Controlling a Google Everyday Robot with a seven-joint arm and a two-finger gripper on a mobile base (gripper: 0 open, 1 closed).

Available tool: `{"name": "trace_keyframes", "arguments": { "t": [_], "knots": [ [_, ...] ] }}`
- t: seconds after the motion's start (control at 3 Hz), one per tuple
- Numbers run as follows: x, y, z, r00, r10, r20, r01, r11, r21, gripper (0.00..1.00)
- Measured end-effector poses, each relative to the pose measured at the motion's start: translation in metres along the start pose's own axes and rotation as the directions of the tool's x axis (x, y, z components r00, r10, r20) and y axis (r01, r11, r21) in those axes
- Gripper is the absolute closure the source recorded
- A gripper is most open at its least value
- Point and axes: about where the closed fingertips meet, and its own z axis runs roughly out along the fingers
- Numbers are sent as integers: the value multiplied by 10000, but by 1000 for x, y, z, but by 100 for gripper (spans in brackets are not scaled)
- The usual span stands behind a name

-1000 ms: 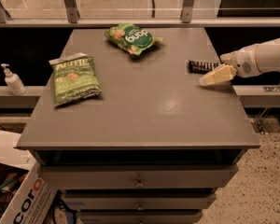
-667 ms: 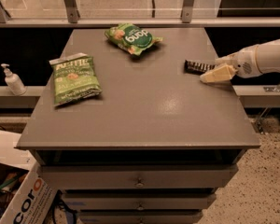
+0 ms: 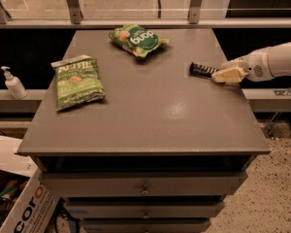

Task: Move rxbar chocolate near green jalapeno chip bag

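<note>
The rxbar chocolate (image 3: 201, 70), a small dark bar, lies low over the right side of the grey tabletop (image 3: 160, 110). My gripper (image 3: 217, 74) reaches in from the right edge and is shut on the bar's right end, its cream fingers (image 3: 228, 74) covering that end. The green jalapeno chip bag (image 3: 76, 82), light green with a white top band, lies flat on the table's left side, far from the bar.
A darker green puffy bag (image 3: 138, 40) with round white letters sits at the back middle of the table. A soap dispenser (image 3: 13, 83) stands on a ledge to the left. A cardboard box (image 3: 19, 205) is on the floor at lower left. Drawers (image 3: 144, 188) front the table.
The gripper has closed and the bar has shifted slightly left across the table. Both chip bags stay put.
</note>
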Motion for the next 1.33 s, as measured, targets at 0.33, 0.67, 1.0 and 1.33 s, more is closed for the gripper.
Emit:
{"name": "trace_keyframes", "arguments": {
  "t": [0.33, 0.67, 1.0, 1.33],
  "knots": [
    [-2, 0, -1, 10000, -1, 1, 1, 10000, 0, 100],
    [-3, 0, -2, 10000, -1, 2, 1, 10000, -1, 100],
    [-34, 26, -30, 9947, -668, 775, 683, 9975, -173, 100],
    [-83, 61, -84, 9652, -1660, 2023, 1717, 9851, -110, 100]
  ]
}}
